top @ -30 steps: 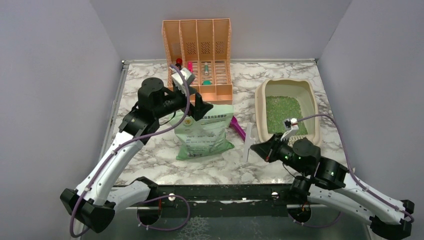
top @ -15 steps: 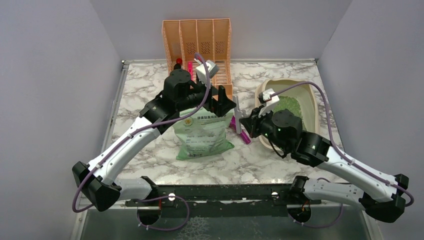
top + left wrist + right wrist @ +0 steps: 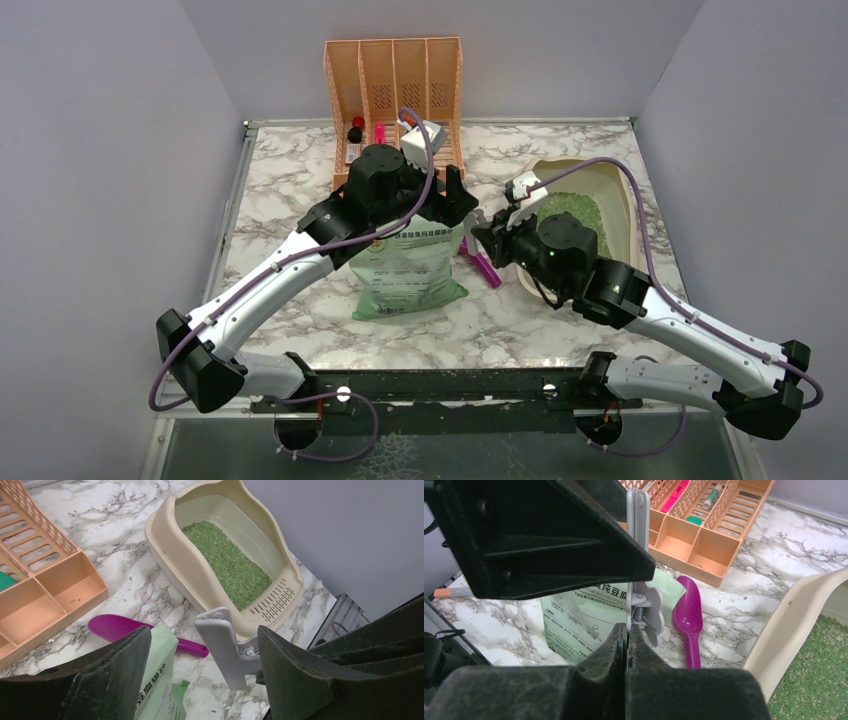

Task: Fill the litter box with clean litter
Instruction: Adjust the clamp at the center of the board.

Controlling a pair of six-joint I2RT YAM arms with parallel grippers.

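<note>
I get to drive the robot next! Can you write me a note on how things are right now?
Right gripper: fingers shut on the clip, above the table.
Left gripper: fingers open either side of the clip, not gripping it.
Litter box: on the right, litter already in it.
Bag lies flat mid-table, scoop beside it.
Done: filling, it seems. Left: probably passing the clip over and clipping the bag.

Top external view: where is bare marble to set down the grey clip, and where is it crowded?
Free: the marble between the peach organizer and the left edge of the table; the near strip in front of the litter bag. Crowded: between the bag and the litter box, where the purple scoop, the grey clip, left claw and right claw meet.
</note>
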